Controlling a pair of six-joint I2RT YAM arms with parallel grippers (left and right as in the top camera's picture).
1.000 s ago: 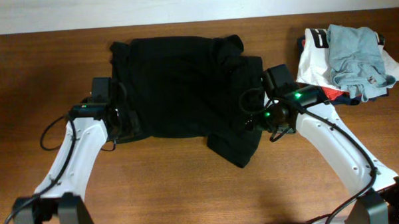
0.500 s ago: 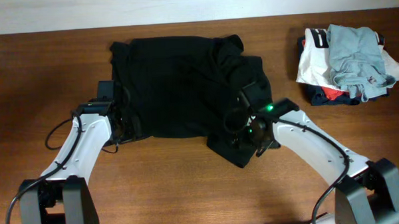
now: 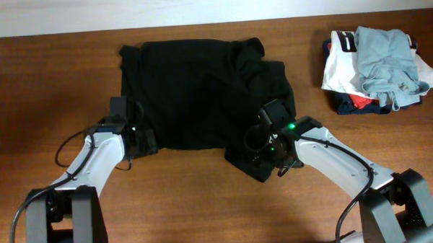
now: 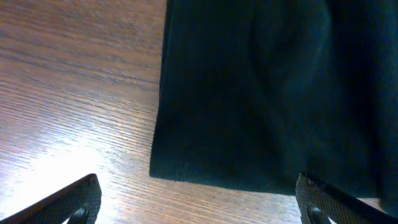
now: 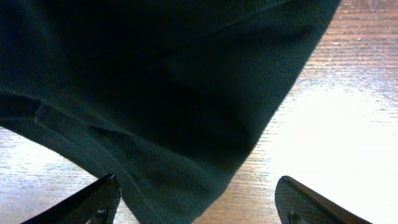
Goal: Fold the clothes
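Wooden table (image 3: 42,84); black top (image 3: 193,86), garment pile (image 3: 385,66)

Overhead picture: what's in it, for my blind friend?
A black top lies spread on a wooden table. The left end effector and right end effector, both open, are near its lower corners. Other clothes are piled far right.

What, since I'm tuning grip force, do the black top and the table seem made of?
Black top: soft knit fabric, matte, perhaps cotton or a blend; a fine woven texture, a stitched hem and loose folds show. Table: wood or wood-look laminate, fairly glossy; grain lines run along it and bright glare reflects off it.
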